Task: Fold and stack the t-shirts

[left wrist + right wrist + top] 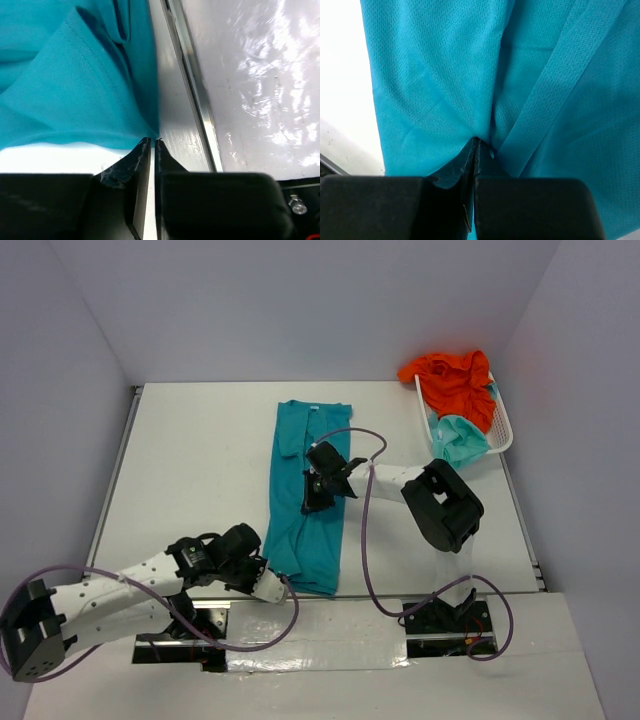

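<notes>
Pale lavender walls close in a white tabletop (pixel 200 460) on three sides, with both arm bases at its near edge. Closest in, the left arm (pixel 110 595) lies low along that near edge and reaches toward the middle. The left fingers (pixel 140 160) sit at the near hem of the teal t-shirt (pixel 310 540), at its left corner. In the left wrist view they stand a thin slit apart with white showing through the slit, and the teal t-shirt's (pixel 75 75) hem ends right at their tips. A metal strip (pixel 192 90) runs just beside them.

The teal t-shirt lies on the middle of the tabletop as a long narrow band, running from the near edge toward the far edge with its collar at the far end. Partway up the band, the right arm (pixel 440 502) comes in from the right side, and the right fingers (pixel 462 167) press down on the cloth. They are together, clamped on a small pinch of the teal t-shirt (pixel 430 75), whose creases draw in toward their tips.

Farthest back, at the far right corner of the tabletop, a white mesh basket (pixel 504 428) holds the crumpled orange t-shirt (pixel 455 380), heaped over its far rim. The mint-aqua t-shirt (pixel 460 440) is bunched at the basket's near end.
</notes>
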Controlling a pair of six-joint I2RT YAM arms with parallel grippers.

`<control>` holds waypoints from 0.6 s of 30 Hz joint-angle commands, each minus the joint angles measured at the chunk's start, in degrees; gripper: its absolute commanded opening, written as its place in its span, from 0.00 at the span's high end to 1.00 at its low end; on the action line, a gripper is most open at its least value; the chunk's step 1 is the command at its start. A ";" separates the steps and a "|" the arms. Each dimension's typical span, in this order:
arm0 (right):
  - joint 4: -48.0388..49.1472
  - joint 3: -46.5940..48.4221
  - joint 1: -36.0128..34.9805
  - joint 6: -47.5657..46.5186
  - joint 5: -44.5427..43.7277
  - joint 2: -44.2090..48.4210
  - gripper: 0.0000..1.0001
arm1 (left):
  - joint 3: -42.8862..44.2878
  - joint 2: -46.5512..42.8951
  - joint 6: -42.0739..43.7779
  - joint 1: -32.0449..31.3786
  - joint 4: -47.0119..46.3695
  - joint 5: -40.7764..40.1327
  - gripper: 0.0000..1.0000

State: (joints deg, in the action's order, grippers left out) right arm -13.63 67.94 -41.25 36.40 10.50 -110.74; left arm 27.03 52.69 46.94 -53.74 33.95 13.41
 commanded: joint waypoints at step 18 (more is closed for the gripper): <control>-7.54 2.82 -0.93 -5.82 0.04 10.53 0.68 | 6.47 8.13 -3.25 -0.23 -5.91 2.68 0.38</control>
State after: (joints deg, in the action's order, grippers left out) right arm -17.98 70.83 -41.65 30.92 10.68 -105.97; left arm 32.56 58.57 46.11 -53.78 30.76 16.14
